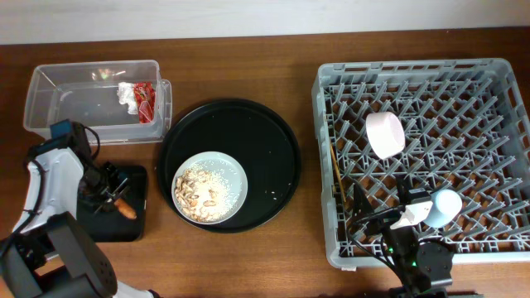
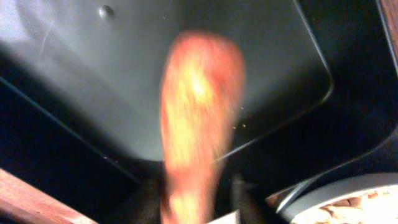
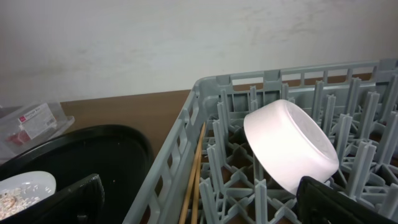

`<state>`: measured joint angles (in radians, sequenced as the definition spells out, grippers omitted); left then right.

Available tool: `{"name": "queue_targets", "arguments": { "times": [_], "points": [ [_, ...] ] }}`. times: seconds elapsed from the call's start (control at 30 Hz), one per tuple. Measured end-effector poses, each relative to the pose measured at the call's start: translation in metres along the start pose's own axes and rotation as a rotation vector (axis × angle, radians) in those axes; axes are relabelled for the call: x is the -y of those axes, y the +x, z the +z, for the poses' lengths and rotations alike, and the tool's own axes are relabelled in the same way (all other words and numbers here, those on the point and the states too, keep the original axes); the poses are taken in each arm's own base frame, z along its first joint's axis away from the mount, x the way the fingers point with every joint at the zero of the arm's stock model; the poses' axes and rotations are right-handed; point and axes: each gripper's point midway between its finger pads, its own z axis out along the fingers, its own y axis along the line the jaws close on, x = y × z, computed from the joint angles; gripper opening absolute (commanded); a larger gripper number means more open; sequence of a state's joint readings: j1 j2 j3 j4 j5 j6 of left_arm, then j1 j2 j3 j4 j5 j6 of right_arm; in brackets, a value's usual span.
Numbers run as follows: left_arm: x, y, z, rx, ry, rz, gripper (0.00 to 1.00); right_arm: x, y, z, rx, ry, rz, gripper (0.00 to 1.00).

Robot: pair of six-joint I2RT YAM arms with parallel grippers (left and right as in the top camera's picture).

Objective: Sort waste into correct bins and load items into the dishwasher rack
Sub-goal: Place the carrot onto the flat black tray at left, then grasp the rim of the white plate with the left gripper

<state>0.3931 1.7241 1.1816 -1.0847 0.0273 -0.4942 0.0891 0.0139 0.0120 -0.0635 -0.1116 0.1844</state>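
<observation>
1. The left arm bends down at the near left of the table (image 1: 248,58), its wrist tipped steeply so that the left gripper (image 1: 110,192) points into the shallow black tray (image 1: 137,225).
2. Its fingers (image 2: 144,200) are opening to let go of the orange carrot stick (image 1: 125,209); whether it touches the tray floor cannot be told.
3. The right arm stands at the near right, reaching low over the near part of the dishwasher rack (image 1: 414,68). The right gripper (image 3: 199,186) is spread wide and holds nothing.
4. In the rack, the white bowl (image 3: 289,146) lies tilted on the pegs, the chopsticks (image 3: 194,171) rest along the left wall, and the blue cup (image 1: 447,207) sits near the right arm.
5. The clear tub (image 1: 50,103), far left, holds the tissue (image 1: 126,93) and the red wrapper (image 1: 146,103).
6. The plate (image 1: 232,170) with rice scraps (image 1: 201,195) sits on the round black tray (image 1: 273,149).
</observation>
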Motion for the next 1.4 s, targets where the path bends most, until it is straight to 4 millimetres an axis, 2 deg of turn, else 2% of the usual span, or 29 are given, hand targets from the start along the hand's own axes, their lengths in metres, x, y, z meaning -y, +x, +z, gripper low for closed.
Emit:
{"name": "queue_targets", "arguments": {
  "times": [0.07, 0.1, 0.2, 0.23, 0.27, 0.33, 0.37, 0.4, 0.43, 0.47, 0.5, 0.53, 0.6, 0.63, 0.7, 0.77, 0.8, 0.83, 0.87, 0.9, 1.0, 1.13, 1.23, 1.37, 1.4],
  "points": [
    [0.01, 0.009, -0.001, -0.045, 0.058, 0.024, 0.61, 0.0, 0.0, 0.0, 0.0, 0.0, 0.0, 0.98],
    [0.018, 0.013, -0.002, -0.057, 0.089, 0.061, 0.64, 0.0, 0.0, 0.0, 0.0, 0.0, 0.0, 0.98],
    [0.041, 0.025, -0.022, 0.009, 0.136, 0.189, 0.71, 0.0, 0.0, 0.0, 0.0, 0.0, 0.0, 0.98],
    [0.069, 0.04, -0.044, 0.099, 0.191, 0.314, 0.79, 0.0, 0.0, 0.0, 0.0, 0.0, 0.0, 0.98],
    [0.087, 0.05, -0.055, 0.15, 0.219, 0.408, 0.84, 0.0, 0.0, 0.0, 0.0, 0.0, 0.0, 0.98],
    [0.125, 0.071, -0.062, 0.231, 0.247, 0.606, 0.84, 0.0, 0.0, 0.0, 0.0, 0.0, 0.0, 0.98],
    [0.144, 0.089, -0.06, 0.25, 0.247, 0.713, 0.78, 0.0, 0.0, 0.0, 0.0, 0.0, 0.0, 0.98],
    [0.164, 0.113, -0.054, 0.256, 0.244, 0.833, 0.76, 0.0, 0.0, 0.0, 0.0, 0.0, 0.0, 0.98],
    [0.176, 0.126, -0.05, 0.263, 0.243, 0.898, 0.74, 0.0, 0.0, 0.0, 0.0, 0.0, 0.0, 0.98],
    [0.187, 0.139, -0.042, 0.265, 0.238, 0.962, 0.67, 0.0, 0.0, 0.0, 0.0, 0.0, 0.0, 0.98],
    [0.194, 0.15, -0.034, 0.256, 0.228, 1.007, 0.57, 0.0, 0.0, 0.0, 0.0, 0.0, 0.0, 0.98],
    [0.2, 0.161, -0.025, 0.256, 0.208, 1.066, 0.42, 0.0, 0.0, 0.0, 0.0, 0.0, 0.0, 0.98],
    [0.213, 0.202, 0.001, 0.239, 0.151, 1.219, 0.41, 0.0, 0.0, 0.0, 0.0, 0.0, 0.0, 0.98],
    [0.215, 0.214, 0.016, 0.237, 0.108, 1.266, 0.39, 0.0, 0.0, 0.0, 0.0, 0.0, 0.0, 0.98],
    [0.215, 0.216, 0.032, 0.23, 0.065, 1.276, 0.35, 0.0, 0.0, 0.0, 0.0, 0.0, 0.0, 0.98],
    [0.216, 0.212, 0.056, 0.224, 0.01, 1.273, 0.32, 0.0, 0.0, 0.0, 0.0, 0.0, 0.0, 0.98],
    [0.216, 0.208, 0.062, 0.228, -0.015, 1.268, 0.28, 0.0, 0.0, 0.0, 0.0, 0.0, 0.0, 0.98],
    [0.219, 0.205, 0.062, 0.248, -0.012, 1.26, 0.14, 0.0, 0.0, 0.0, 0.0, 0.0, 0.0, 0.98],
    [0.22, 0.205, 0.062, 0.251, -0.014, 1.256, 0.05, 0.0, 0.0, 0.0, 0.0, 0.0, 0.0, 0.98],
    [0.219, 0.203, 0.062, 0.257, -0.02, 1.25, 0.0, 0.0, 0.0, 0.0, 0.0, 0.0, 0.0, 0.98],
    [0.218, 0.193, 0.057, 0.305, -0.061, 1.23, 0.0, 0.0, 0.0, 0.0, 0.0, 0.0, 0.0, 0.98],
    [0.216, 0.19, 0.055, 0.322, -0.089, 1.239, 0.01, 0.0, 0.0, 0.0, 0.0, 0.0, 0.0, 0.98],
    [0.212, 0.19, 0.045, 0.304, -0.12, 1.237, 0.0, 0.0, 0.0, 0.0, 0.0, 0.0, 0.0, 0.98],
    [0.203, 0.188, 0.002, 0.352, -0.076, 1.175, 0.0, 0.0, 0.0, 0.0, 0.0, 0.0, 0.0, 0.98],
    [0.2, 0.187, -0.016, 0.368, -0.033, 1.15, 0.0, 0.0, 0.0, 0.0, 0.0, 0.0, 0.0, 0.98]
  ]
}}
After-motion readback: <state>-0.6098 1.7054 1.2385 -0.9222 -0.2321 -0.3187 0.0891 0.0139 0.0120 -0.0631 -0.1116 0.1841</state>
